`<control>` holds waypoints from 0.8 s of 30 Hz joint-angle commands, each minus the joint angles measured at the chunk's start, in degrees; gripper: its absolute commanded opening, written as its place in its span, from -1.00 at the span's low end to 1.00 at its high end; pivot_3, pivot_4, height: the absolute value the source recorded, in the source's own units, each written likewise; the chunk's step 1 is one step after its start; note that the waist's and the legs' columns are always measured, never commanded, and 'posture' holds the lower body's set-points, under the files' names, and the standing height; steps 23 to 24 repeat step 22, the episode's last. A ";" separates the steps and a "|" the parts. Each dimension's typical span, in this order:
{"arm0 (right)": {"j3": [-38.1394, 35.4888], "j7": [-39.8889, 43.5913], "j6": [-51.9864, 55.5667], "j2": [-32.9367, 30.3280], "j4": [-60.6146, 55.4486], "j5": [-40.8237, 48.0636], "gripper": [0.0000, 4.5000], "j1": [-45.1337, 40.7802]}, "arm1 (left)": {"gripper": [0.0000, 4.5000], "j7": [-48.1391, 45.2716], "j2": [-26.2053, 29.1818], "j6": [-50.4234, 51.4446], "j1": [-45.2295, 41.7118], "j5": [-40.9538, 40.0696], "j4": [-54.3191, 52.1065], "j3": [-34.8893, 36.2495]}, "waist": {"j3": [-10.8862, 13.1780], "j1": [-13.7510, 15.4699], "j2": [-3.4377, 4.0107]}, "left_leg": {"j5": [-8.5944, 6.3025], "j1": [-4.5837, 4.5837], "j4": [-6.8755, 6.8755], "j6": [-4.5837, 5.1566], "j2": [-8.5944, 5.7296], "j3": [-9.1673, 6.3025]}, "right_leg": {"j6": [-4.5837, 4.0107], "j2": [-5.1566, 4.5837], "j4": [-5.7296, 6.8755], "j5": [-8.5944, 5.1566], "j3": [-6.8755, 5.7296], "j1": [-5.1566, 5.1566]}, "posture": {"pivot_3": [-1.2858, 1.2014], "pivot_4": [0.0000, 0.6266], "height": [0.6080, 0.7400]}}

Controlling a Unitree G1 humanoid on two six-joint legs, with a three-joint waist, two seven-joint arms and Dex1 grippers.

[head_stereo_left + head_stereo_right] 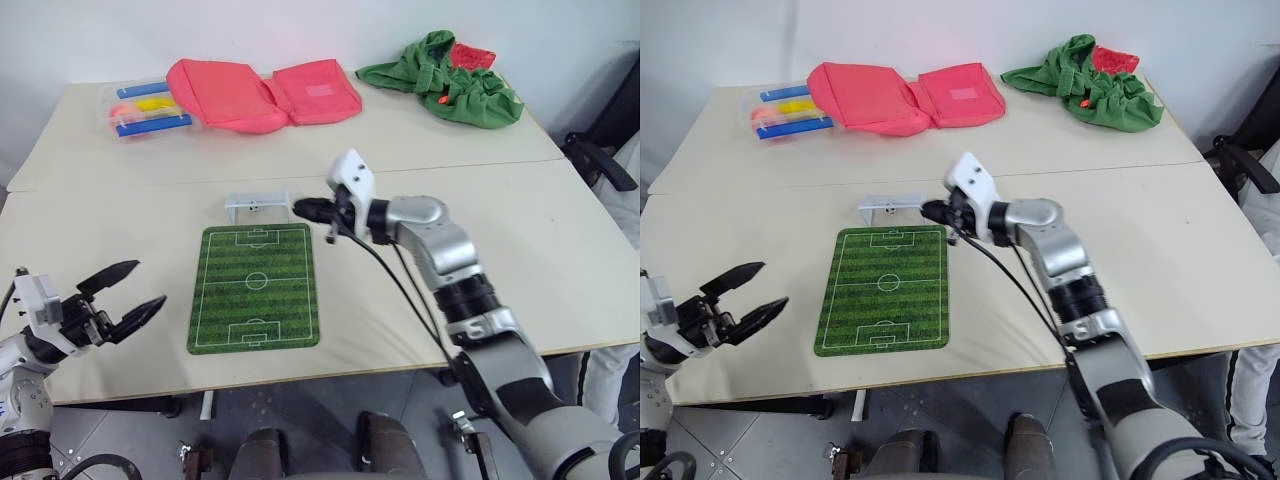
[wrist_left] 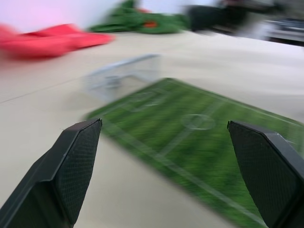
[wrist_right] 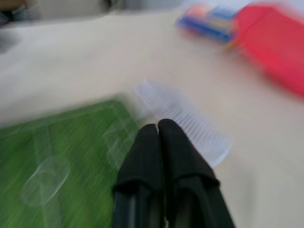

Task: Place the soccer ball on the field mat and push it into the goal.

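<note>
Soft, even room light falls from overhead, so the table point(image 1: 120, 250) reads bright with only faint shadows under the goal point(image 1: 257, 207). A pinkish glare spot sits on the wall above the red cloth point(image 1: 262, 92). Both wrist views smear with motion blur; beyond the field mat point(image 2: 199, 137) everything goes out of focus.

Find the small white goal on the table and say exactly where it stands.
The goal stands on the table just beyond the far short edge of the field mat, with the right pincer close beside it.
</note>
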 commanded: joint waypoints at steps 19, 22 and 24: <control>-13.80 21.47 -28.47 -16.17 28.12 3.13 0.99 5.65 | 1.00 4.38 6.21 3.83 2.51 -2.43 5.96 9.91 | 0.03 -0.36 -0.03 | 0.00 0.11 0.09 0.00 0.03 0.27 | 0.01 0.00 0.00 0.00 0.16 0.01 | 0.03 -0.52 1.00; -14.30 21.01 -28.49 -16.57 27.36 3.16 0.99 7.39 | 1.00 4.47 5.91 6.30 3.35 -2.82 4.98 9.90 | 0.03 -0.35 -0.03 | -0.01 0.11 0.09 0.00 0.03 0.27 | 0.00 0.00 0.01 0.00 0.16 0.01 | 0.03 -0.52 1.00; -14.30 21.01 -28.49 -16.57 27.36 3.16 0.99 7.39 | 1.00 4.47 5.91 6.30 3.35 -2.82 4.98 9.90 | 0.03 -0.35 -0.03 | -0.01 0.11 0.09 0.00 0.03 0.27 | 0.00 0.00 0.01 0.00 0.16 0.01 | 0.03 -0.52 1.00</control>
